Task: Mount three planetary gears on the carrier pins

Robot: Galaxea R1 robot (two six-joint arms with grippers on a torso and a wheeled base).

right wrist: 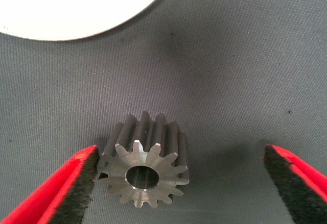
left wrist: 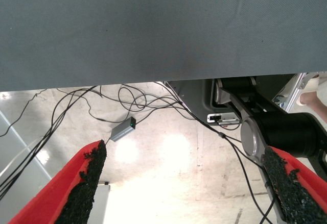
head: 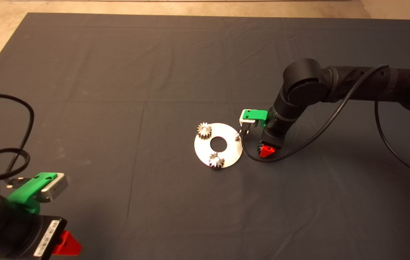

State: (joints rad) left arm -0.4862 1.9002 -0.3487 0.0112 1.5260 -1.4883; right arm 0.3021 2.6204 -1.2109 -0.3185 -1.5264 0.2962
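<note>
The shiny silver disc (head: 226, 156) lies mid-mat. Two planetary gears sit on its carrier pins, one at the far left (head: 204, 130) and one at the near edge (head: 216, 160). The third carrier pin (head: 236, 136) stands bare on the right side. My right gripper (head: 264, 146) points down at the mat just right of the disc. In the right wrist view it (right wrist: 179, 183) is open around the third gear (right wrist: 144, 168), which lies flat on the mat. One pad (right wrist: 76, 188) is at the gear's teeth, the other is well apart. The disc's edge (right wrist: 76, 9) shows beyond.
My left gripper (head: 65, 245) waits at the lower left edge, open (left wrist: 179, 183), with its wrist view looking at the floor with cables (left wrist: 127, 99) and a small grey box (left wrist: 122, 129). A black cable (head: 299, 148) loops beside the right gripper.
</note>
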